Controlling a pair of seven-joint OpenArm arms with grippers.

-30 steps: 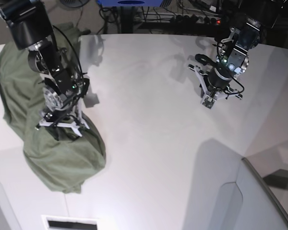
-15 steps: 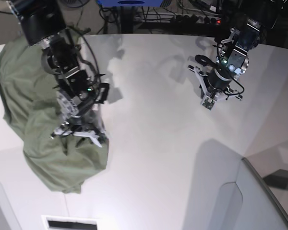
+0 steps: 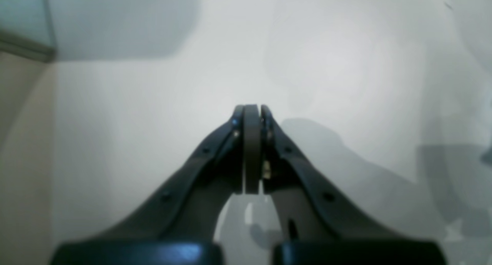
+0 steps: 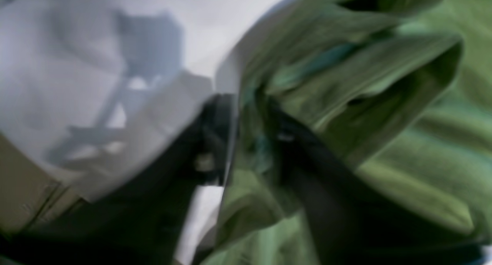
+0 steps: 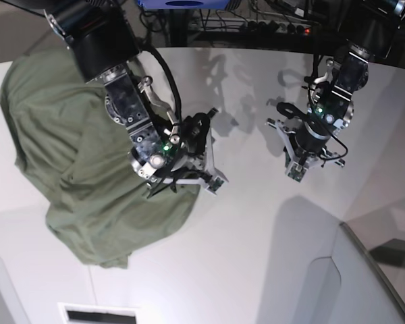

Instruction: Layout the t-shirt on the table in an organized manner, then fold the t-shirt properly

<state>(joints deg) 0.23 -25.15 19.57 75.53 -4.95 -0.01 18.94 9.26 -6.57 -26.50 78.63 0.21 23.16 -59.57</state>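
Right, nearest the camera I see a black slot [image 5: 101, 316] at the bottom edge. Beyond it, the olive t-shirt [image 5: 101, 202] lies wrinkled across the white table [image 5: 243, 236], on my right-arm side. My right gripper [image 4: 250, 138] has its fingers apart with shirt fabric between them; whether they grip it, I can't tell. My left gripper [image 3: 251, 115] is closed on nothing, well apart from the shirt. Something blue [image 5: 182, 3] sits at the far edge.

It looked like a lab or robot workspace, with two cabled robot arms, the left [image 5: 327, 111] and the right [image 5: 142, 111], reaching over a large white table [image 5: 243, 229] and dark cables [image 5: 273, 27] lying behind it.
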